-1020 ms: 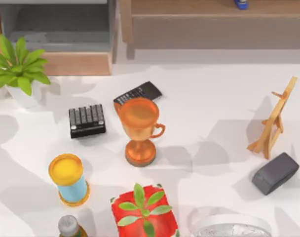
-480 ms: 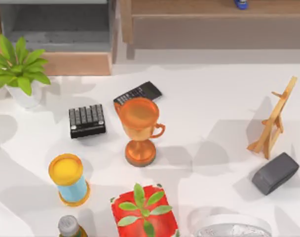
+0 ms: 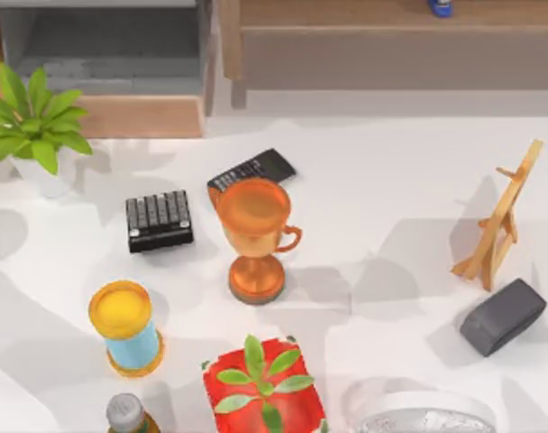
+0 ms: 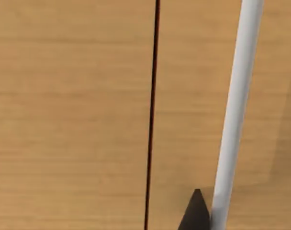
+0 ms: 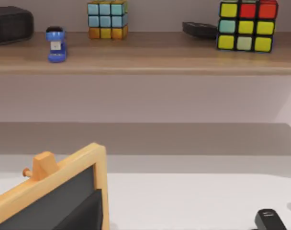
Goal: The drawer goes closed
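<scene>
The drawer (image 3: 139,115) stands pulled out at the top view's far left. Its grey walls and speckled floor lie open to view, and its light-tan front panel faces the table. In the left wrist view, a dark tip of my left gripper (image 4: 193,218) sits close against a tan wooden surface (image 4: 69,115) that has a thin dark seam and a white bar (image 4: 236,110) across it. I cannot tell which part of the furniture this surface is. In the right wrist view, a dark part of my right gripper (image 5: 83,215) sits low beside a small wooden easel (image 5: 54,191).
On the table are a potted plant (image 3: 31,122) just before the drawer, a black keypad (image 3: 159,220), a calculator (image 3: 252,170), an orange trophy (image 3: 254,236), a yellow-topped can (image 3: 123,327), a red planter (image 3: 261,388), the easel (image 3: 501,221) and a grey block (image 3: 502,316). A long shelf unit (image 3: 391,45) holds a blue stapler (image 5: 56,44) and cubes.
Shadows at the table's left edge have shifted slightly. The drawer and the objects on the table stand as before.
</scene>
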